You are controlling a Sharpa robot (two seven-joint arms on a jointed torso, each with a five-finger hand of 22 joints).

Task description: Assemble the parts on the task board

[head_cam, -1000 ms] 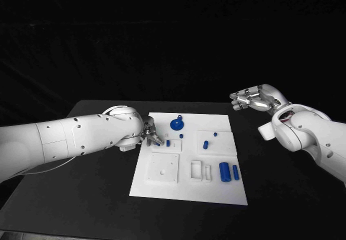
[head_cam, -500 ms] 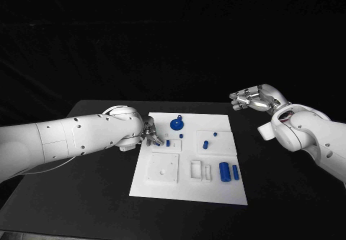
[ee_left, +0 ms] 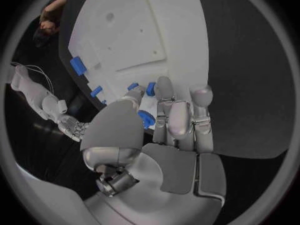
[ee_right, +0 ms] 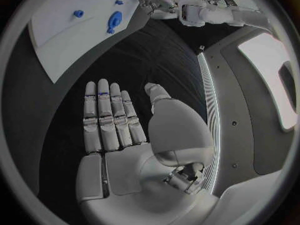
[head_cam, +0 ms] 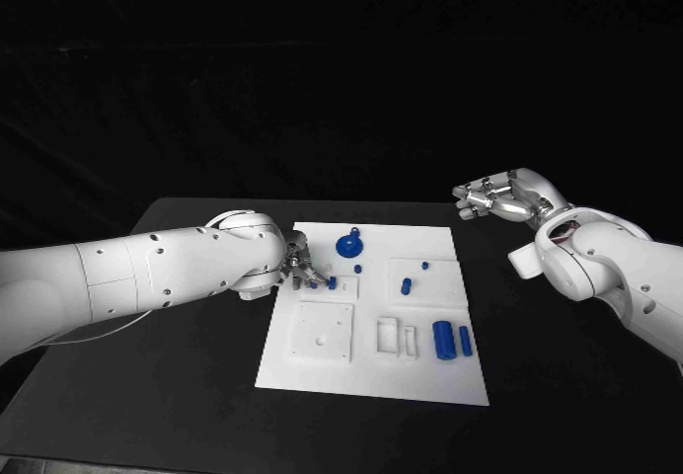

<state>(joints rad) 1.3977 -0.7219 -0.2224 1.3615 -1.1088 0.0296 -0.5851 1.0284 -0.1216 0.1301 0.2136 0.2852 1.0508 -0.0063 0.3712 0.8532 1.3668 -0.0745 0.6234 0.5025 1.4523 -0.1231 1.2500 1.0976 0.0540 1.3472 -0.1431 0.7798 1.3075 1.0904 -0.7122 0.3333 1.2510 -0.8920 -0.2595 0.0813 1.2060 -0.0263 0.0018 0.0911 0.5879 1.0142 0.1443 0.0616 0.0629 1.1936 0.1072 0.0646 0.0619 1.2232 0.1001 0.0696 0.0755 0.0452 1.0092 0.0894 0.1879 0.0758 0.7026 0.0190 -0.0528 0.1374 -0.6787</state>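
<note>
left hand [head_cam: 296, 267] low over task board [head_cam: 373, 370], right hand [head_cam: 493, 197] raised

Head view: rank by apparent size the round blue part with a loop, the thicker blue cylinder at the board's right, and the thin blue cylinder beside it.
1. Thicker blue cylinder.
2. Round blue part with a loop.
3. Thin blue cylinder.

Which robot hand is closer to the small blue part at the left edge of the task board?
Left. The left robot hand is right at the small blue part, fingers around it; the right robot hand hovers beyond the task board's far right corner.
</note>
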